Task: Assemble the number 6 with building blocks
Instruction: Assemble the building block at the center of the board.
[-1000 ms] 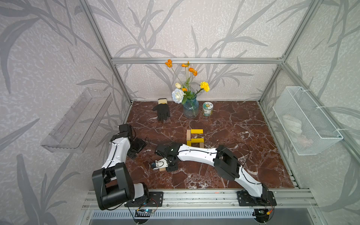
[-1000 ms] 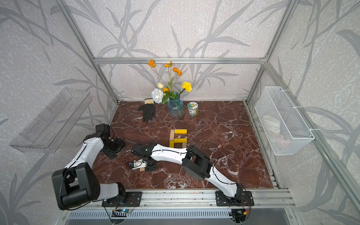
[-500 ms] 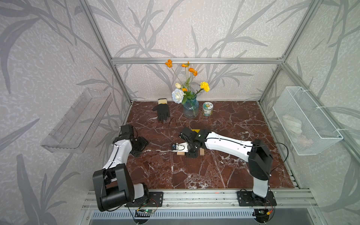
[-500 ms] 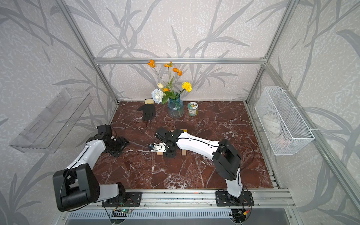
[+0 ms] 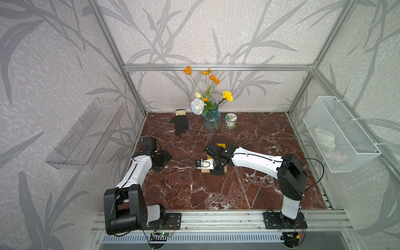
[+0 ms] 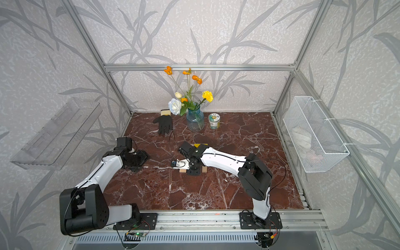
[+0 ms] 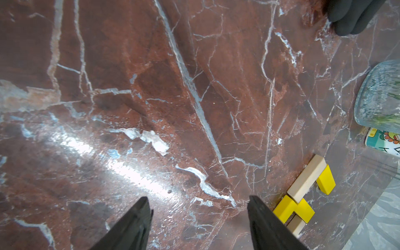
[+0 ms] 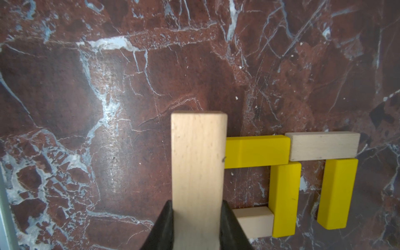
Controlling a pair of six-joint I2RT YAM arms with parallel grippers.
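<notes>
Five building blocks lie flat in a partial number 6 on the marble: a yellow bar, a tan bar, two more yellow bars and a short-looking tan one. My right gripper is shut on a sixth tan block, which it holds in the air crosswise near the end of the first yellow bar. In both top views this gripper covers most of the figure. My left gripper is open and empty over bare marble near the left wall.
A blue glass vase with flowers, a small printed can and a black glove stand along the back. A wire basket hangs on the right wall and a clear tray on the left wall.
My right arm has swung from the front left of the table to the block figure in the middle, carrying the tan block. The left arm has moved slightly toward the middle of the table.
</notes>
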